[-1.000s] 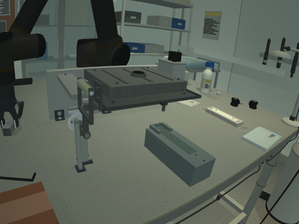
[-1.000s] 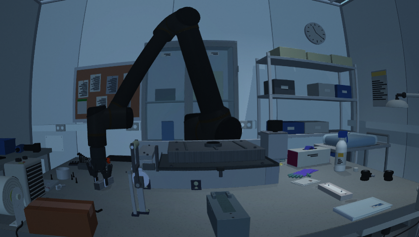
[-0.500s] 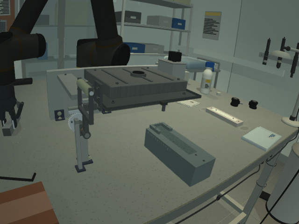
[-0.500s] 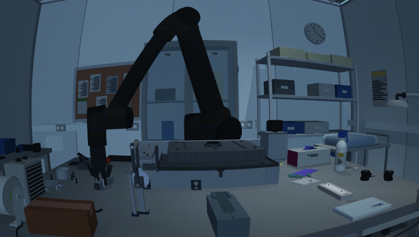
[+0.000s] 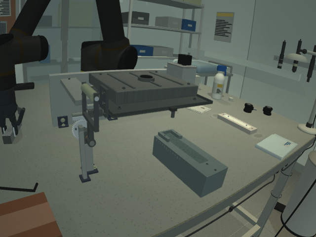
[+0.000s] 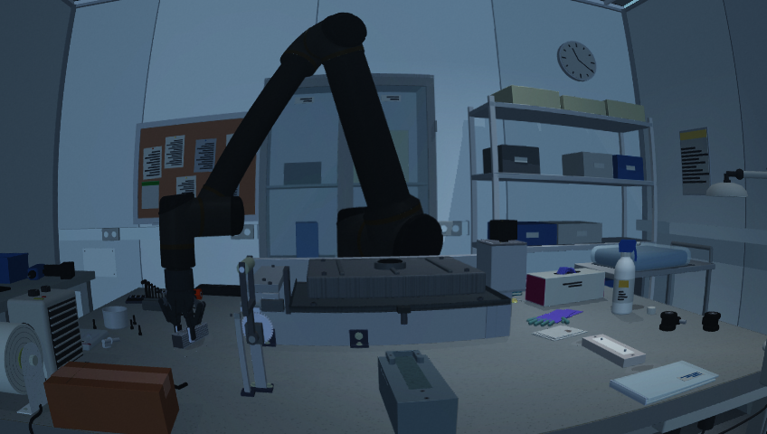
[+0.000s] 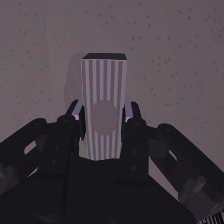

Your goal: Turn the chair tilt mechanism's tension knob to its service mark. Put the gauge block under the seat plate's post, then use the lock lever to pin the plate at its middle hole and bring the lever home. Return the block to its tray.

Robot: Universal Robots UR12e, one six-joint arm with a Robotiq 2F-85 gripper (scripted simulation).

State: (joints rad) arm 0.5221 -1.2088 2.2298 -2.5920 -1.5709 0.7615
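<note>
The gauge block (image 7: 103, 107), a striped grey bar with a plain oval patch on its top face, is held over the bench at the far left (image 5: 10, 134) (image 6: 188, 334), well away from the tilt mechanism. The dark seat plate (image 5: 145, 88) sits level on its frame, its short post (image 5: 172, 111) hanging under the front edge, above bare bench. The lock lever (image 5: 89, 102) with its pale handle stands at the plate's left end, beside a toothed dial. The grey tray (image 5: 189, 159) lies in front of the plate. My gripper (image 7: 102, 119) (image 5: 9, 127) is closed around the gauge block.
A back panel and the black knob (image 5: 184, 59) on its white housing stand behind the plate. A brown box (image 6: 110, 395) sits at the near left corner. A bottle (image 5: 218, 84), two small black knobs, a white bar (image 5: 237, 123) and a booklet lie to the right.
</note>
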